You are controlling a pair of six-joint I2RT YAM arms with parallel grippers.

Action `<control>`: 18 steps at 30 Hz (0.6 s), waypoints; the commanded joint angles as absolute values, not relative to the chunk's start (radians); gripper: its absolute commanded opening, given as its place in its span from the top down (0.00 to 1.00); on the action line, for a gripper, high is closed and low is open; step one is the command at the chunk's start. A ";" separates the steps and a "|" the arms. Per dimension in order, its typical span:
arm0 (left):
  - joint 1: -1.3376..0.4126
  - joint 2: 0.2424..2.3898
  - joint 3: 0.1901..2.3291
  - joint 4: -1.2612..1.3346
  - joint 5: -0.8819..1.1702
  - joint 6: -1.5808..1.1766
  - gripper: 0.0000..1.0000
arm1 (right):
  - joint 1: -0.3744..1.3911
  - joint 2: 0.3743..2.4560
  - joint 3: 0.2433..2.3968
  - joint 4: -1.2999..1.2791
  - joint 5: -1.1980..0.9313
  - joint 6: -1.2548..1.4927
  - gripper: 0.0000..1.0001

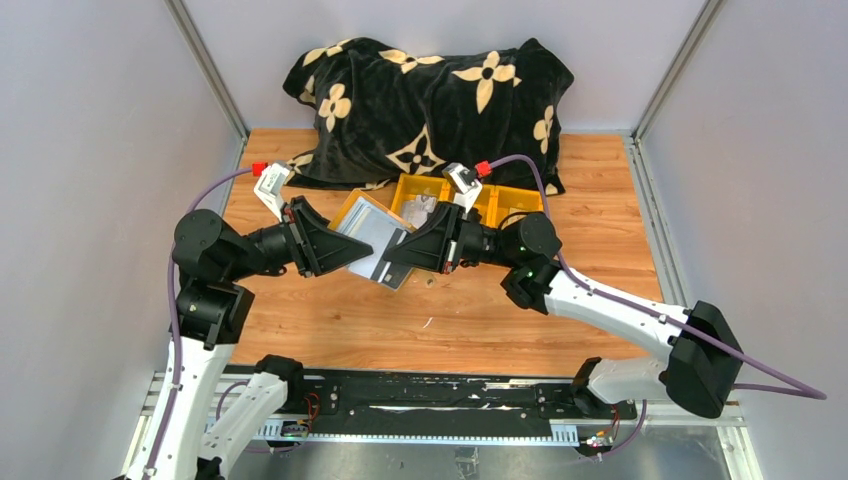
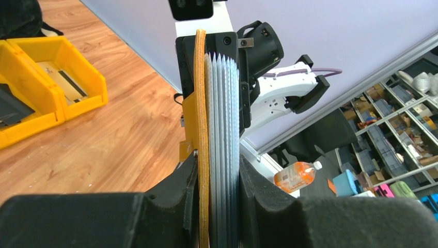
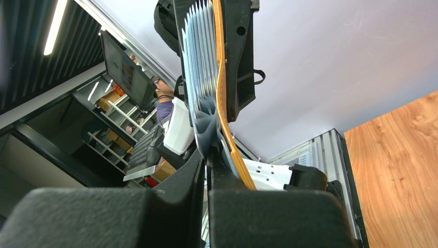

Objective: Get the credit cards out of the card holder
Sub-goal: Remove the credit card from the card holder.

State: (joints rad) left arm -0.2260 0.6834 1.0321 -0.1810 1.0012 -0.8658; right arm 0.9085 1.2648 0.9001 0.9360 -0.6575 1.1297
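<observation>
Holding the card holder [image 1: 368,233] above the table [image 1: 600,250], beside the yellow bins [image 1: 512,198], we clamp it in our left gripper [image 2: 216,175] and pinch its edge in our right gripper [image 3: 206,168].

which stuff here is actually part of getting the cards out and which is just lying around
Part of the job:
- card holder, clamped between both hands
- left hand
- right hand
- credit cards: cannot be told apart from the holder's pockets

Just lying about:
- black flower-patterned blanket
- yellow bins
- orange bottle, off the table
</observation>
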 commanded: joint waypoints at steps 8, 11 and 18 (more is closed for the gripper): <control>-0.232 0.659 1.101 -0.136 0.978 -0.861 0.86 | 0.902 1.261 0.838 1.064 -0.629 1.168 0.86; -0.232 0.658 1.105 -0.140 0.971 -0.853 0.87 | 0.900 1.267 0.839 1.080 -0.632 1.176 0.71; -0.232 0.657 1.102 -0.138 0.968 -0.852 0.88 | 0.900 1.287 0.867 1.124 -0.633 1.208 0.72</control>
State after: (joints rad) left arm -0.2295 0.6712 1.0641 -0.1844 0.9531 -0.8478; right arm 0.9085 1.2690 0.8532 1.0817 -0.6388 1.1934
